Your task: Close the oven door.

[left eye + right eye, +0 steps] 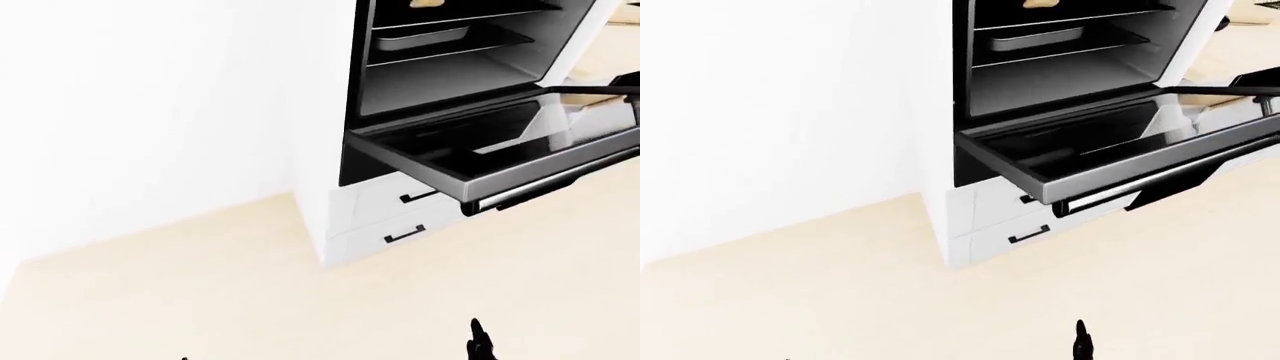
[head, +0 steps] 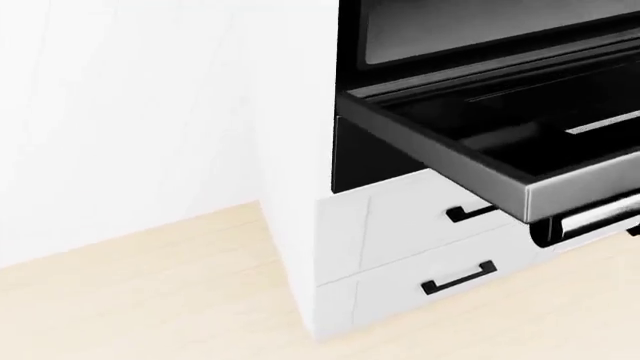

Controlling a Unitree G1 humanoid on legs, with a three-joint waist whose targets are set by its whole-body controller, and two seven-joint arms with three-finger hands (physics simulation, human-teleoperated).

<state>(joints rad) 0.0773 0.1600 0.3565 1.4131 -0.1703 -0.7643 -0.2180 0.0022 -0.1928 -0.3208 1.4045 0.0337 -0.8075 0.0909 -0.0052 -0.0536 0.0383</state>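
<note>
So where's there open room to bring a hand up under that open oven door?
Bare floor spreads left of and below the drawers, bordered by the white wall. Under the open oven door the gap narrows: its handle bar hangs along the outer edge just above the drawer pulls. Inside the oven, racks and a tray crowd things.

The oven door is hanging open and level, its handle jutting over two white drawers that are standing beside pale flooring.
</note>
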